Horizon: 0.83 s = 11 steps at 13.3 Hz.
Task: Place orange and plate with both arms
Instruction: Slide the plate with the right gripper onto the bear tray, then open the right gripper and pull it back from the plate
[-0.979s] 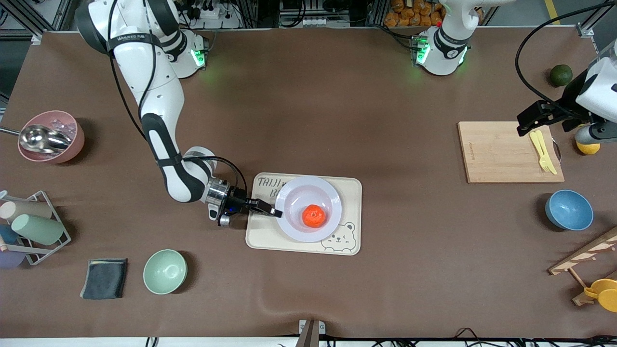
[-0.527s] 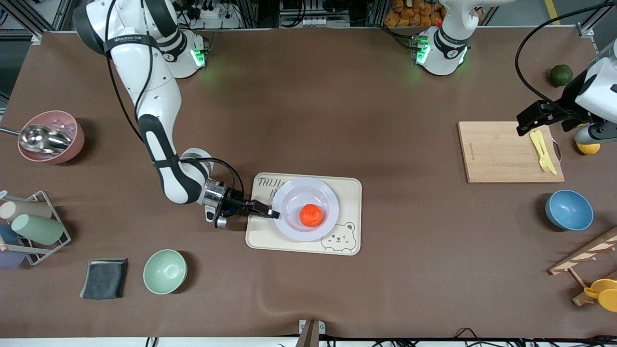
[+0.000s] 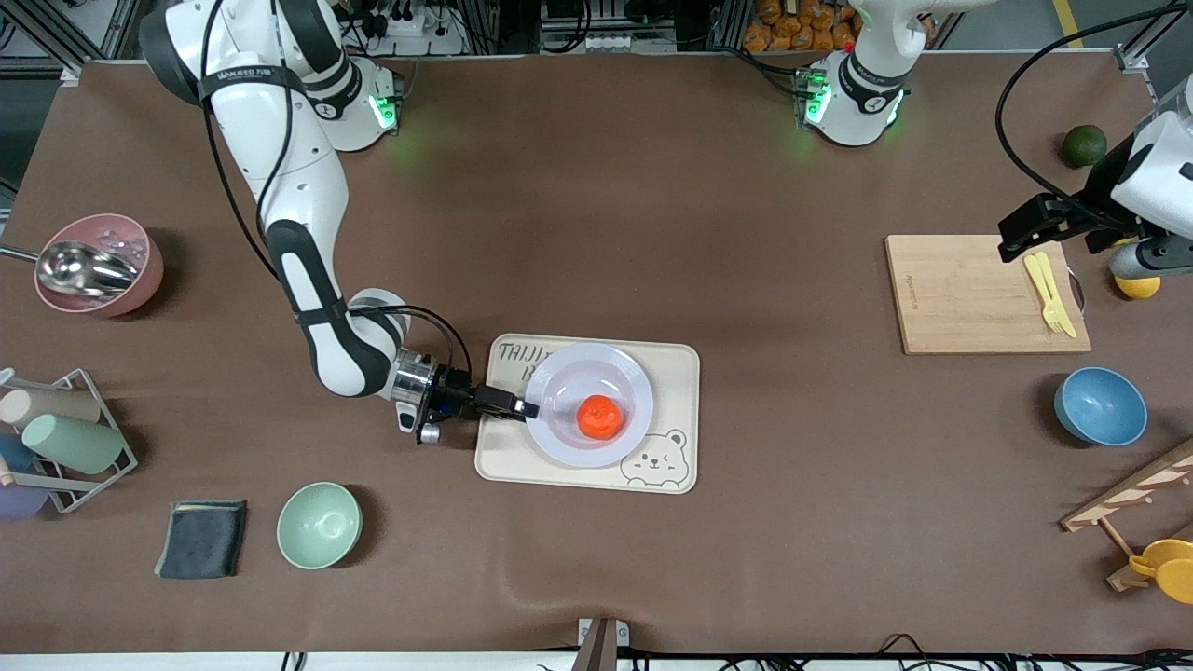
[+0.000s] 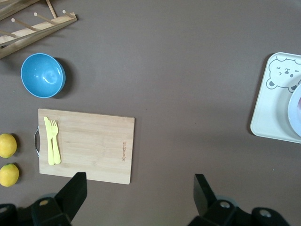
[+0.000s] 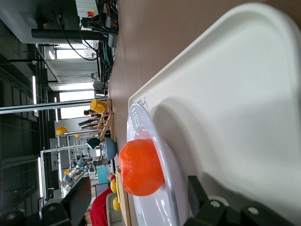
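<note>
Front view: low in the middle of the frame, the orange (image 3: 599, 417) sits in the plate (image 3: 559, 443), which rests on the cream bear tray (image 3: 671, 373). The right pincer (image 3: 524, 409) is at the plate's rim, at the side toward the right arm's end of the bench.

Left wrist view: the left pincer (image 4: 139, 195) hangs spread over the bench (image 4: 188, 103) by the cutting board (image 4: 94, 146); that arm waits.

Right wrist view: the right pincer (image 5: 138, 197) is spread either side of the rim of the plate (image 5: 162, 207), with the orange (image 5: 140, 166) in it.
</note>
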### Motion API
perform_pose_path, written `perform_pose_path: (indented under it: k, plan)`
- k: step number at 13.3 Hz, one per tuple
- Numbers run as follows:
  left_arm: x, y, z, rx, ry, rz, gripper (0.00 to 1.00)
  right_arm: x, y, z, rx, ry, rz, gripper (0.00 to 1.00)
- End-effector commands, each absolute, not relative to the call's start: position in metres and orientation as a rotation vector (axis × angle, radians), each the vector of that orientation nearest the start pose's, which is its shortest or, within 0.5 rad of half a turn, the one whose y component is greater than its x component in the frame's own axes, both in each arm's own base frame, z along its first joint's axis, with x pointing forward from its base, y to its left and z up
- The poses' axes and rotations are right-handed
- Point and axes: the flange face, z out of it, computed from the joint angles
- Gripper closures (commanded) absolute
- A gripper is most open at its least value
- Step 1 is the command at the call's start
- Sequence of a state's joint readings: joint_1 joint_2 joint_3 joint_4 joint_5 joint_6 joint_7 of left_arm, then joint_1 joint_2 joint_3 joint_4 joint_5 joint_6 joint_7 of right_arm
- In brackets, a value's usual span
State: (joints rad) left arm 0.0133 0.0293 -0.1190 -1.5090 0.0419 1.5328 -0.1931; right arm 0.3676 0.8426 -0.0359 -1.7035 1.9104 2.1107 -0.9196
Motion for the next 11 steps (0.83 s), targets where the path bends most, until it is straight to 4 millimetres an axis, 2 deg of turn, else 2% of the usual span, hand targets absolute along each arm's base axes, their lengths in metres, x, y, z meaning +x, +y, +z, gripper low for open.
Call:
perform_pose_path:
  k: [1,5,8,11]
  plan:
    - [0.554,-0.052,0.639,-3.121,-0.112,0.006,0.00,0.616,0.257,0.123,-1.862,0.290,-0.050,0.02]
    - [0.553,-0.052,0.642,-3.122,-0.114,-0.006,0.00,0.628,0.260,0.149,-1.883,0.354,0.067,0.00]
    - [0.552,-0.053,0.645,-3.124,-0.112,-0.013,0.00,0.638,0.252,0.171,-1.934,0.390,0.151,0.00]
    - [0.553,-0.052,0.645,-3.124,-0.114,-0.015,0.00,0.650,0.237,0.182,-2.000,0.339,0.149,0.00]
